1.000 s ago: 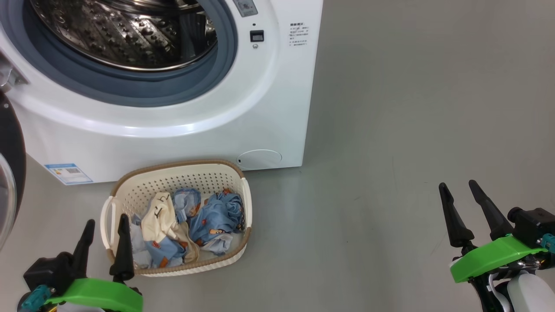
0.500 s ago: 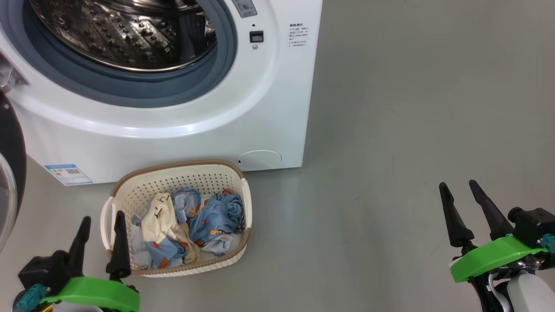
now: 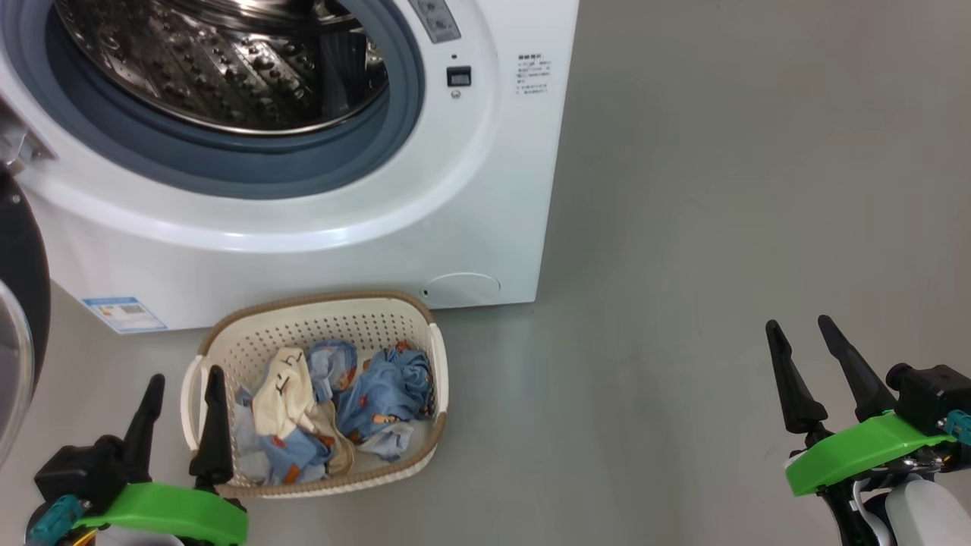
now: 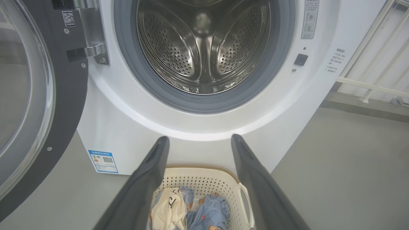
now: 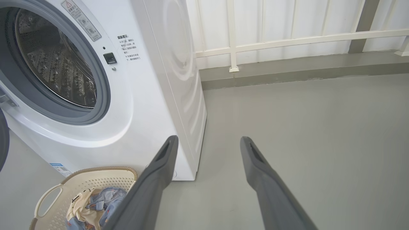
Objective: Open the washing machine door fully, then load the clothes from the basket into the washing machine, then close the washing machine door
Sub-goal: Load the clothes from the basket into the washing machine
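The white washing machine (image 3: 318, 227) stands with its steel drum (image 4: 203, 44) exposed. Its black-rimmed glass door (image 4: 28, 95) is swung wide open to the left, and a sliver of the door (image 3: 19, 318) shows at the head view's left edge. On the floor in front sits the cream basket (image 3: 315, 322) holding light blue and cream clothes (image 3: 334, 409). My left gripper (image 3: 184, 376) is open and empty at the basket's near left corner. My right gripper (image 3: 799, 324) is open and empty, far right over bare floor. From the right wrist the basket (image 5: 80, 179) lies at lower left.
Grey floor (image 3: 721, 189) stretches to the right of the machine. A white railing (image 5: 287, 41) and a low kerb run along the back wall. A blue label sticker (image 3: 124, 313) and a round cap (image 3: 461, 290) mark the machine's lower front.
The head camera has shifted slightly, so machine and basket sit lower and more rightward in the picture. My left gripper has risen a little by the basket's left handle. The right gripper moves along with me.
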`<state>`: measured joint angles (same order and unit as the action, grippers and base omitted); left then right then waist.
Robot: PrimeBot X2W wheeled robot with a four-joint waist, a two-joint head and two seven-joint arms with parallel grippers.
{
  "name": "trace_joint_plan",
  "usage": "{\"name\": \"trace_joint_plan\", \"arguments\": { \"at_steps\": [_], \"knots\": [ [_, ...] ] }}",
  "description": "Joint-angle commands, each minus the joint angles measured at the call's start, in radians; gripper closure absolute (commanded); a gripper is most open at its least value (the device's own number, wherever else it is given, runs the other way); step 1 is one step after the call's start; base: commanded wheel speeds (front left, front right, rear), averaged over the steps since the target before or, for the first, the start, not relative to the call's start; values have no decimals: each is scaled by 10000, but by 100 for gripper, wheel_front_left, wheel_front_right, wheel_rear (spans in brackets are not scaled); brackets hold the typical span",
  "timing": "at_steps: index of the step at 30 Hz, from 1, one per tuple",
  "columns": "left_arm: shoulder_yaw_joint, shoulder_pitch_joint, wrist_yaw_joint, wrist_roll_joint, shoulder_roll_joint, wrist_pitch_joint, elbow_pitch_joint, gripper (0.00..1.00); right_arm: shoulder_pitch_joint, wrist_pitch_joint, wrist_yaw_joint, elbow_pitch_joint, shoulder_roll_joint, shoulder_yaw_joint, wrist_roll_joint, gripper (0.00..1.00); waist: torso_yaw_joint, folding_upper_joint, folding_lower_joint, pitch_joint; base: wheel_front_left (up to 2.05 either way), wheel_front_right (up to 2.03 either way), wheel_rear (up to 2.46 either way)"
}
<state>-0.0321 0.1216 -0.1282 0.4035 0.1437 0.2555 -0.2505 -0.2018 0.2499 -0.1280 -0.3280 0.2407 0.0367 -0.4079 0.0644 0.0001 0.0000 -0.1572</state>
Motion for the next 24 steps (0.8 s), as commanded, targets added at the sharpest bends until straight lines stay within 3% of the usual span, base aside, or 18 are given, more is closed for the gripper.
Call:
{"name": "trace_joint_plan", "arguments": {
  "at_steps": [1,8,24],
  "knots": [
    [273,96,-25,61,291,63,288,0,20,118,-27,251,98,231,28,0,0,-1,0,3,86,-117,30],
    [340,56,-25,-13,274,63,333,0,36,118,-27,259,98,288,8,0,4,-1,0,37,69,-78,8],
    [275,89,-25,-102,30,63,40,0,-82,118,-27,363,-26,358,12,0,15,-1,0,-289,1,-1,0]
  ]
}}
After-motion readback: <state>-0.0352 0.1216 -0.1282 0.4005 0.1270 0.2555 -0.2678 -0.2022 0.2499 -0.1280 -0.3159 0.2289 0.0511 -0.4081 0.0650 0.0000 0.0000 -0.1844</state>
